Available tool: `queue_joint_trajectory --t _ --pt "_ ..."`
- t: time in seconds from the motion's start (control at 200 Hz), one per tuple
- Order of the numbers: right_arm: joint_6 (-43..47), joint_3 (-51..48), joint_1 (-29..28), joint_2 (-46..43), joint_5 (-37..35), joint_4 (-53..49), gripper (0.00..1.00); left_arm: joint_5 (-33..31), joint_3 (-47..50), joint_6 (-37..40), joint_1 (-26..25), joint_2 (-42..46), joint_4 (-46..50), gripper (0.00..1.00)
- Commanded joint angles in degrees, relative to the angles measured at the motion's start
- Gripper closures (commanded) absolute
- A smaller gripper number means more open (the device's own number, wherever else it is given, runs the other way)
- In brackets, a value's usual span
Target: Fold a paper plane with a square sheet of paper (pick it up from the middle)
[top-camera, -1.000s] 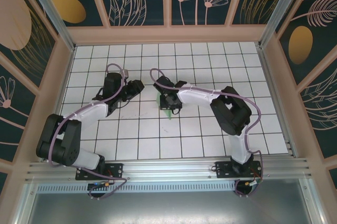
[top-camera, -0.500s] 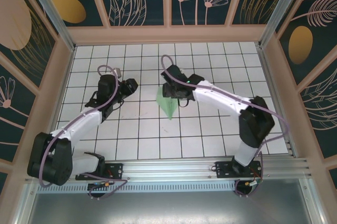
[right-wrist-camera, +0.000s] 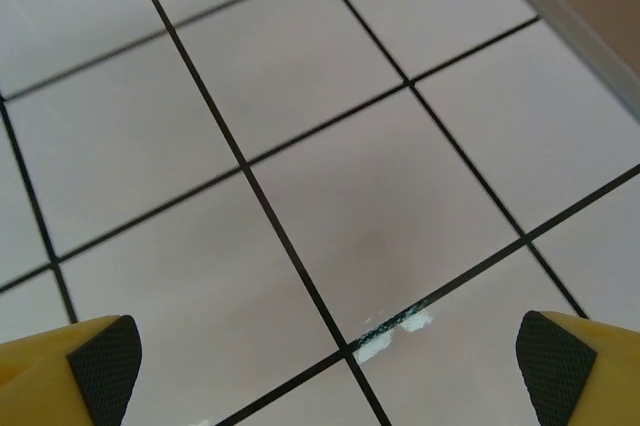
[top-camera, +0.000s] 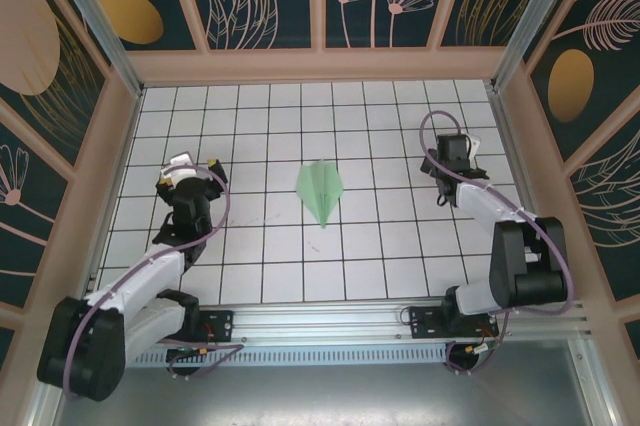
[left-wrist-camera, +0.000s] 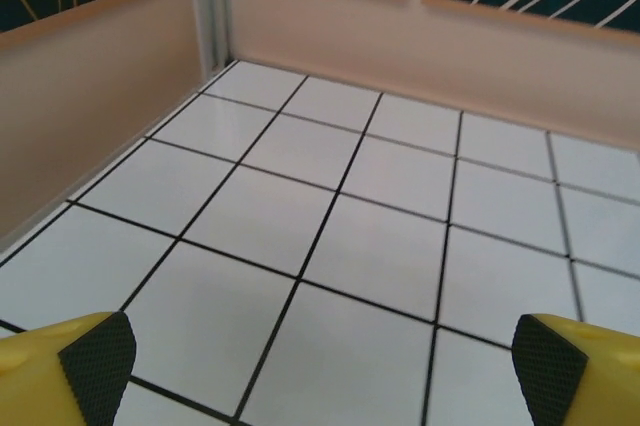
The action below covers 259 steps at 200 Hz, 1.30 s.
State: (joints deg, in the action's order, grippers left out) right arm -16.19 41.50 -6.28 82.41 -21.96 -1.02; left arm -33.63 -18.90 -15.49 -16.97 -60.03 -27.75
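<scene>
At the middle of the tabletop point(top-camera: 250, 246) lies the paper plane point(top-camera: 321, 193), a pale green dart, flat on the white tiles, narrow tip toward the near edge, centre crease faintly visible from above. Nothing touches it; both arms sit well apart from it, one to each side. Left gripper point(left-wrist-camera: 323, 358) is wide, its yellow fingertips point(left-wrist-camera: 98, 356) at the two edges of the left wrist view with bare tiles between and the enclosure corner ahead. Right gripper point(right-wrist-camera: 329, 368) is also wide and empty, hovering over bare tiles with a small white scuff point(right-wrist-camera: 395, 329) on a grid line. Judgement: folding looks finished and the step in hand is the release and clearing away, so the task is at or near its end. To do it well, keep both grippers wide and out at the sides so no finger or cable sweeps across the dart. Any move toward rest should go away from the centre, not over it. Thin paper shifts with a light brush or a draught from a fast arm, so go slow near it. Whether the wings lie fully flat cannot be told from above, too small; a loose crease could spring open if it is nudged.
</scene>
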Motion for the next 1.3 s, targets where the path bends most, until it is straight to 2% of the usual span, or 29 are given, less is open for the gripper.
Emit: queue_joint_trajectory --t 0.0,0.12,0.17,0.265,0.345,0.435,0.48,0.51,0.54,0.585,0.615,0.681,0.711,0.731,0.776,0.871,1.001,1.111,1.216,1.291 --pt "9.5 -7.4 -0.1 -0.9 5.3 25.5 0.01 -3.5 4.6 11.2 0.0 -6.9 -19.7 0.01" --pt "14.8 -14.9 0.2 -2.6 9.9 41.9 0.01 1.3 8.6 14.5 0.5 -15.5 -39.7 0.02" --pt "18.5 -18.7 0.7 -2.4 13.6 48.7 0.01 4.4 7.8 15.6 1.4 -17.6 -41.7 0.01" --pt "20.0 -23.5 2.2 -0.3 18.1 58.7 0.01 8.1 4.1 15.8 3.0 -19.5 -36.0 0.01" --pt "22.1 -23.4 2.4 1.3 20.8 60.1 0.01 9.7 6.6 16.7 3.0 -18.1 -39.2 0.02" --pt "21.6 -24.0 3.3 1.6 22.7 61.2 0.01 9.7 13.6 20.5 4.0 -19.0 -56.2 0.01" --pt "21.0 -24.4 3.9 1.5 23.2 61.9 0.01 13.2 14.5 19.8 6.5 -21.9 -61.0 0.01" --pt "20.5 -24.6 4.3 1.5 23.3 62.3 0.01 15.2 14.0 19.0 7.4 -23.7 -60.8 0.01" --pt "20.0 -24.8 4.9 1.6 23.8 62.8 0.01 14.3 13.1 18.8 7.6 -25.1 -61.1 0.01" --pt "18.7 -25.3 6.2 1.9 24.9 64.0 0.01 14.8 11.7 16.5 9.1 -24.0 -55.8 0.02" --pt "17.8 -26.6 6.7 2.7 24.2 67.4 0.01 15.3 10.6 15.4 10.1 -23.7 -53.7 0.02" --pt "17.1 -29.4 7.9 6.8 25.8 76.7 0.01 17.6 10.0 13.2 12.6 -27.1 -55.2 0.01" --pt "16.4 -28.5 7.9 6.0 24.3 73.2 0.01 18.0 9.6 13.2 13.1 -29.7 -59.0 0.02" --pt "16.1 -27.7 7.9 5.5 23.7 70.9 0.01 17.4 9.4 13.0 13.2 -29.7 -57.6 0.02" --pt "15.9 -28.1 8.0 6.0 23.8 72.6 0.01 16.5 7.8 11.4 13.5 -27.5 -51.0 0.02" --pt "15.7 -27.8 8.1 5.8 23.6 71.7 0.01 17.2 7.2 9.2 15.4 -28.0 -50.5 0.01" --pt "15.7 -27.9 8.2 5.9 23.6 72.0 0.01 17.7 9.3 10.0 15.4 -28.5 -55.8 0.02" --pt "15.7 -28.0 8.2 5.8 23.6 72.0 0.01 18.1 8.0 10.2 15.4 -28.4 -53.1 0.01" --pt "15.7 -28.0 8.2 5.9 23.6 72.0 0.01 23.4 6.6 11.6 15.4 -28.3 -50.0 0.01" --pt "15.7 -27.9 8.2 5.9 23.6 72.0 0.01 23.6 6.3 11.6 15.4 -28.5 -49.6 0.01"
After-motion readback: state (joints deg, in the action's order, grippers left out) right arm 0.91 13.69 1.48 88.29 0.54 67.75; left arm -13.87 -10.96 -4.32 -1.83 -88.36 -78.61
